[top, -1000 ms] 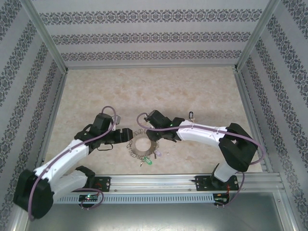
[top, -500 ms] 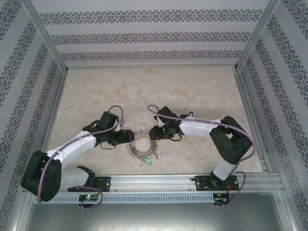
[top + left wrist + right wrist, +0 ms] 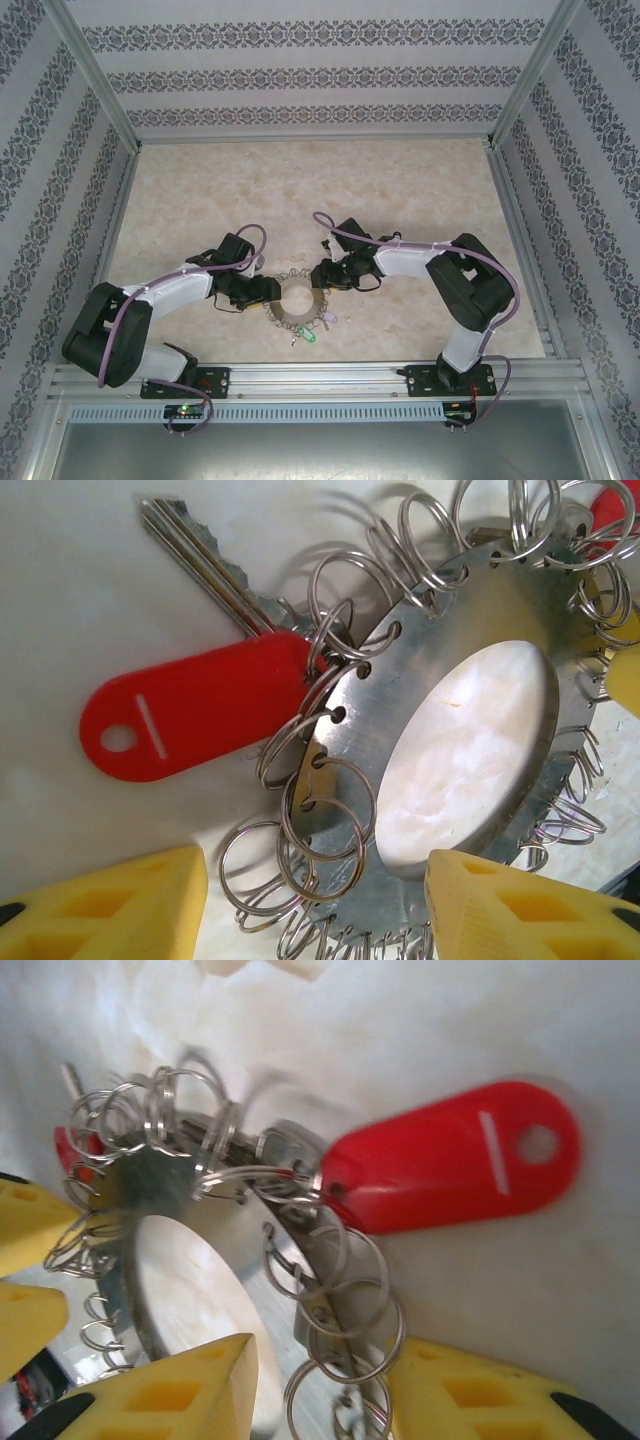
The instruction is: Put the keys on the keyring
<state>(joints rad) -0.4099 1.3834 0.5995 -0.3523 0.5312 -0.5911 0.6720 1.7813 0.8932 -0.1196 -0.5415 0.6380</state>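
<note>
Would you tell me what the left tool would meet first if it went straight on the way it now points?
Most likely the wire loops on the rim of the keyring, just ahead of the left tool between its open fingers; depth is hard to judge.

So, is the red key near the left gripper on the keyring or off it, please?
Seemingly on: the red key overlaps a wire loop of the keyring; truly threaded, cannot tell.
</note>
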